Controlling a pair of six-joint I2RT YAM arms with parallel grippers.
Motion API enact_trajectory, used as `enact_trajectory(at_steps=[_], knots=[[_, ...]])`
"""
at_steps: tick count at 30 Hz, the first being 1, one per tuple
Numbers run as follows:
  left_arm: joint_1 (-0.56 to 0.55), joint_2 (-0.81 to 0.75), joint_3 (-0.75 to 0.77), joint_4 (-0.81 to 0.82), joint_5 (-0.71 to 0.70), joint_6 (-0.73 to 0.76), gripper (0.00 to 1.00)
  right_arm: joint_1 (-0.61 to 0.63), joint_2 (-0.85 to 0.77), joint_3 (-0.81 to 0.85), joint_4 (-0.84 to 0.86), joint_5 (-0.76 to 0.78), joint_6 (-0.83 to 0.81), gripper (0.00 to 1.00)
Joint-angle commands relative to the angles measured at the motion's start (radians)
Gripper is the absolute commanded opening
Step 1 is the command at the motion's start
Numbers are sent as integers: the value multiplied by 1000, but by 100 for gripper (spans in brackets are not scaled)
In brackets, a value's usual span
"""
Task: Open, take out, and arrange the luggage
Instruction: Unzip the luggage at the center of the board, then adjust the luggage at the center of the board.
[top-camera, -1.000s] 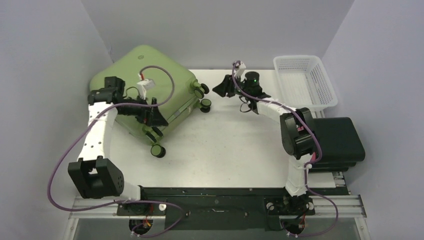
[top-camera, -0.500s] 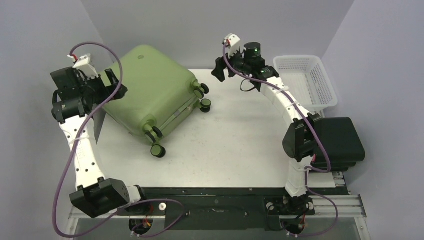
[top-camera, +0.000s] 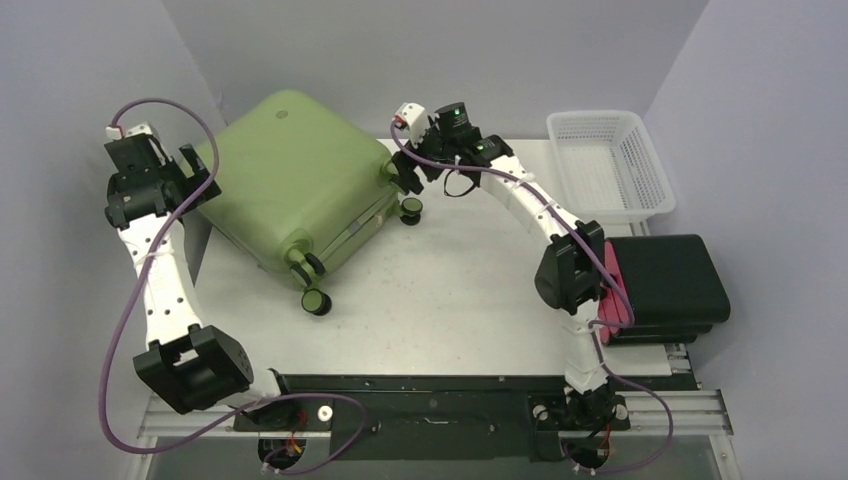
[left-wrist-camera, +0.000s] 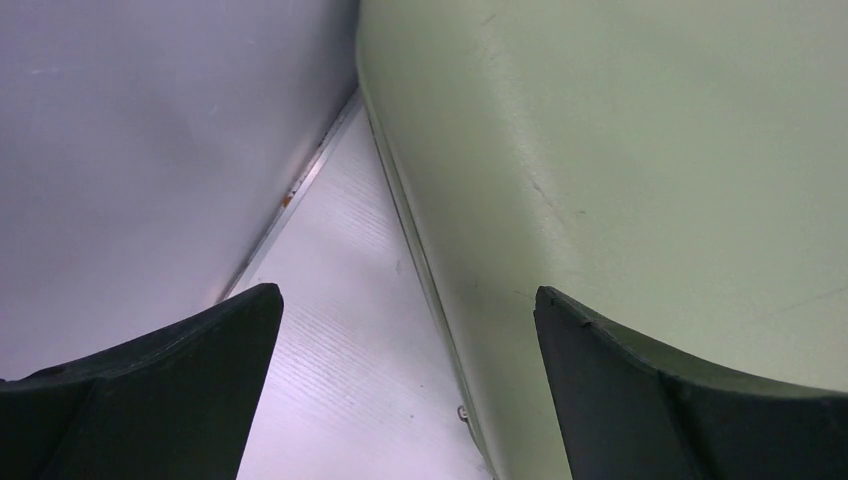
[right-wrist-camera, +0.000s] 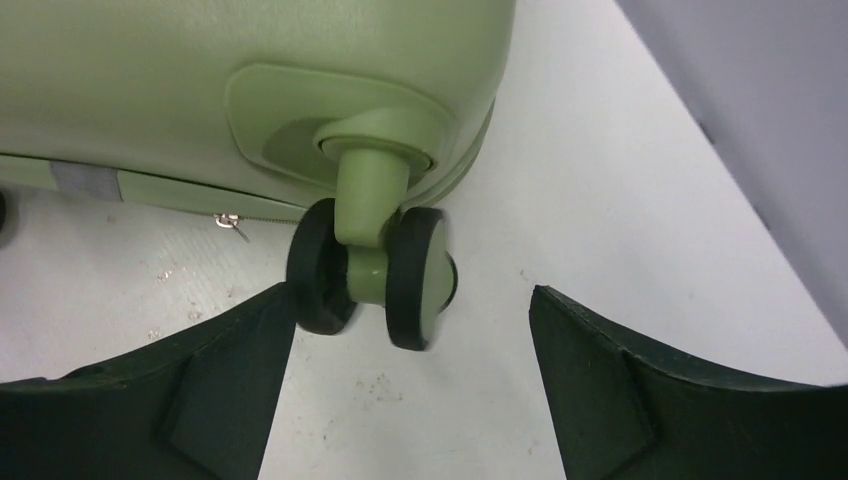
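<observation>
The luggage (top-camera: 295, 190), a light olive-green hard-shell suitcase, lies flat and closed at the back left of the table, its black double wheels toward the middle. My left gripper (top-camera: 198, 172) stands open at its left edge, by the wall. In the left wrist view the luggage shell (left-wrist-camera: 620, 150) fills the right side, and the left gripper (left-wrist-camera: 408, 300) straddles its edge with nothing held. My right gripper (top-camera: 399, 176) is open at the far wheel corner. In the right wrist view a wheel (right-wrist-camera: 375, 275) sits just ahead of the right gripper (right-wrist-camera: 412, 293), close to the left finger (right-wrist-camera: 200, 390).
A white mesh basket (top-camera: 608, 165) stands at the back right. A black case with a pink-red side (top-camera: 670, 285) lies at the right edge beside the right arm. The side wall (left-wrist-camera: 150, 150) runs close along the luggage's left edge. A zipper pull (right-wrist-camera: 230, 224) hangs at the seam.
My left gripper left the luggage's near side, swung up to its left edge and opened wider. My right gripper moved left to the far wheel and opened.
</observation>
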Motion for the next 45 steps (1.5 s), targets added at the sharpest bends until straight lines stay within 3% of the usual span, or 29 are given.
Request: enact_trajectory(at_steps=[1, 10, 16, 22, 23, 28, 29, 36, 45], knots=[[17, 14, 7, 57, -68, -22, 96, 26, 33, 65, -52, 23, -12, 81], [19, 62, -53, 119, -19, -30, 96, 45, 128, 154, 20, 15, 101, 79], [17, 112, -95, 154, -2, -17, 96, 82, 168, 194, 35, 71, 81, 77], [17, 125, -127, 193, 23, -2, 96, 89, 192, 194, 63, 134, 94, 66], [17, 126, -131, 197, 39, 1, 96, 89, 195, 193, 62, 141, 95, 60], [15, 137, -143, 220, 85, 14, 96, 87, 181, 159, 60, 152, 99, 4], [13, 139, -144, 221, 88, 16, 96, 87, 162, 132, 58, 152, 93, 1], [-63, 197, -142, 245, 93, 54, 96, 92, -32, -208, 132, 150, 52, 0], [-246, 370, -38, 214, 120, 67, 96, 94, -250, -487, 196, 134, 96, 0]])
